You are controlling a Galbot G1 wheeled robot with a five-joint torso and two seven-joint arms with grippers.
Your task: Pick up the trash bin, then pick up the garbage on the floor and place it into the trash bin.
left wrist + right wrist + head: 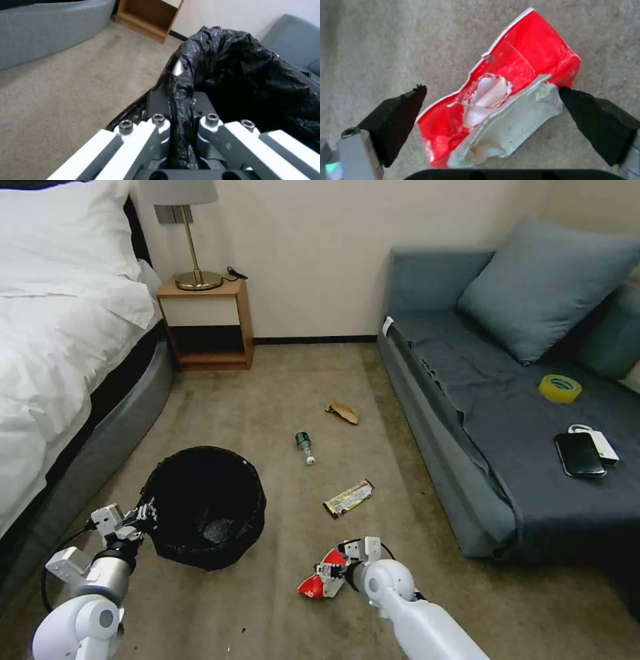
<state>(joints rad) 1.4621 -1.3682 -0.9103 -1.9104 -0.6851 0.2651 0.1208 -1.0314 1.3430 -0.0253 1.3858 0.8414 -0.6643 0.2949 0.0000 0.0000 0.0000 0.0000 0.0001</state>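
Left end effector (148,511) is clamped tight on the near-left rim of the trash bin (207,507), the black bag liner pinched between its fingers (159,125), and the bin is held up off the carpet (267,380) on the left, beside the bed (53,347). Over on the right, the right end effector (331,572) is down at the floor with its jaws spread wide, one black pad (400,117) on each side of the crumpled red-and-white wrapper (506,92), one pad right at the wrapper's edge, the other just off it. Farther out lie the gold-brown snack wrapper (348,498), the small clear bottle (305,445) with its green label, and the tan-brown wrapper (343,411) farthest away, all left of the sofa (467,400).
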